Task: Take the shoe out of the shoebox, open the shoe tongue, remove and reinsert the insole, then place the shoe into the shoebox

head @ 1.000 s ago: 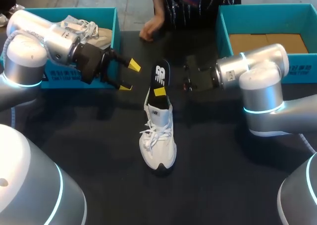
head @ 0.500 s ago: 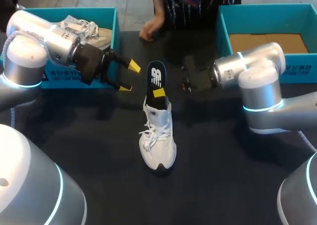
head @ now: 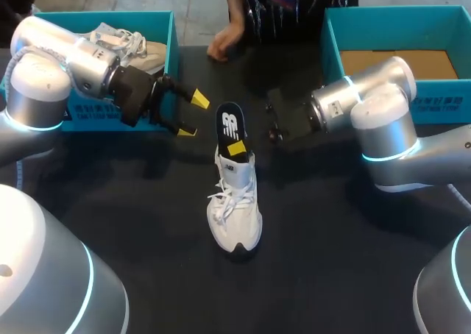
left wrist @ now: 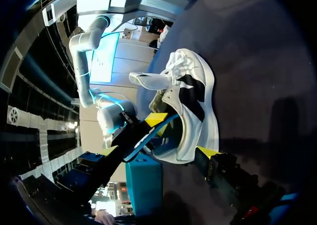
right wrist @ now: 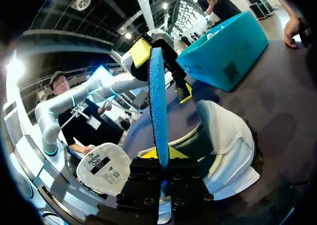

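Observation:
A white shoe [head: 234,205] stands on the black table, toe toward the near edge. A dark insole [head: 229,122] with a blue underside rises out of its heel opening. My right gripper [head: 236,149] is shut on the insole just above the shoe. In the right wrist view the insole [right wrist: 158,101] runs edge-on out from between that gripper's [right wrist: 162,158] fingers, with the shoe [right wrist: 225,145] beside it. My left gripper [head: 190,114] hangs open to the left of the insole, touching nothing. In the left wrist view the shoe [left wrist: 195,106] lies ahead of one yellow fingertip [left wrist: 208,151].
A blue shoebox [head: 171,32] at the far left holds a second shoe [head: 121,40]. Another blue box [head: 333,47] at the far right shows a bare cardboard floor. A person's hand [head: 224,41] rests on the table's far edge.
My right arm's wrist has turned, and the insole in its gripper has shifted a little lower and nearer, toward the shoe. The left arm has stayed put.

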Available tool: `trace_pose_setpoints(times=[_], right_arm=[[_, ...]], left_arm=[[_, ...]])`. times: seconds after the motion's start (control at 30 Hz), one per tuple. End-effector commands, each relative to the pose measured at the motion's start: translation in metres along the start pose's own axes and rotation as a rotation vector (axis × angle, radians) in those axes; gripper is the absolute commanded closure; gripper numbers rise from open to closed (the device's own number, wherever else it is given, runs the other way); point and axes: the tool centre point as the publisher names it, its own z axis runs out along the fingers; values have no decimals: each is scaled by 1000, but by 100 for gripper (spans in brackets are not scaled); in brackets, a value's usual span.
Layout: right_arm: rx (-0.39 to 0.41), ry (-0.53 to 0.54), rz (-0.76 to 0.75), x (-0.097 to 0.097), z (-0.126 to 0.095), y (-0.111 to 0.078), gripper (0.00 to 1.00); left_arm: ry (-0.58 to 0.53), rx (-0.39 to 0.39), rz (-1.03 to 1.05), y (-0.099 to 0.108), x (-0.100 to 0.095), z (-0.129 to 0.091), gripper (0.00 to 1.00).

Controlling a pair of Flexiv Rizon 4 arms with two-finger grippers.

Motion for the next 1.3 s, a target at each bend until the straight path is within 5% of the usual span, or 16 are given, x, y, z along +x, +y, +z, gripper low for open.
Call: trace_pose_setpoints(times=[0.03,0.13,0.43,0.67,0.77,1.3], right_arm=[[14,-2,8,1,2,-1,100],[12,-12,1,4,2,3,89],[-3,-52,-46,3,-10,19,82],[-9,-57,-63,-2,-12,30,86],[-11,-47,-67,-7,-11,31,100],[8,0,5,0,7,2,100]], left_arm=[[-4,-4,1,-1,2,1,0],[-7,-6,-1,-1,2,1,0],[-11,-11,0,-2,3,-1,0],[-10,-16,-1,-2,2,-3,0],[-6,-14,-1,-2,2,-3,0],[-1,-21,0,-3,2,-4,0]])
